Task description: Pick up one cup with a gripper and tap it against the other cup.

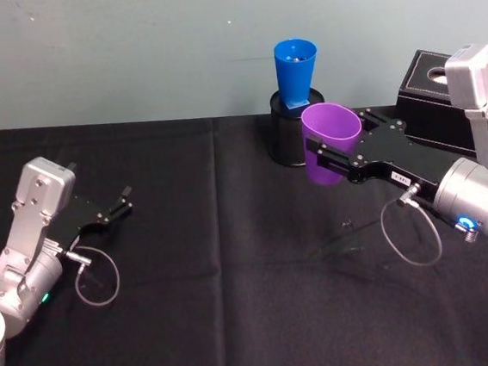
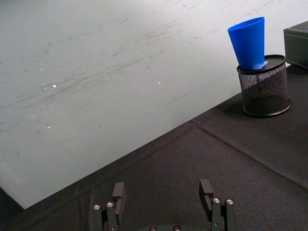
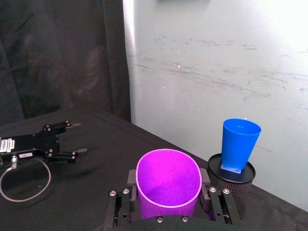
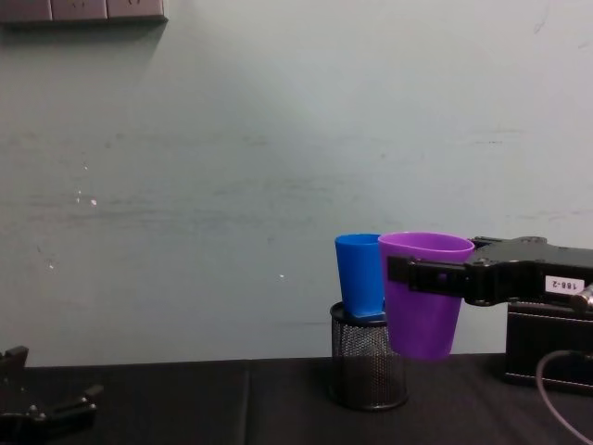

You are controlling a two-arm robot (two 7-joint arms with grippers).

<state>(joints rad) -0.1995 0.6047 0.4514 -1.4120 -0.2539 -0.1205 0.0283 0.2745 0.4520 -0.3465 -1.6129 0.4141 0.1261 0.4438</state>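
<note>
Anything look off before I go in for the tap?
Yes: the blue tumbler sits perched on top of the upturned black mesh pen holder, leaning slightly, so a tap might topple it. The right gripper holds the purple tumbler upright. The left gripper lies idle, open.

Right gripper jaws clamp purple cup; blue cup on upturned mesh holder.

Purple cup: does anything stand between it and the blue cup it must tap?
Nothing visible does. The right gripper holds the purple cup beside the blue cup. The blue cup stands on an upturned black mesh holder, whose rim might touch first. The left gripper lies idle, far left.
</note>
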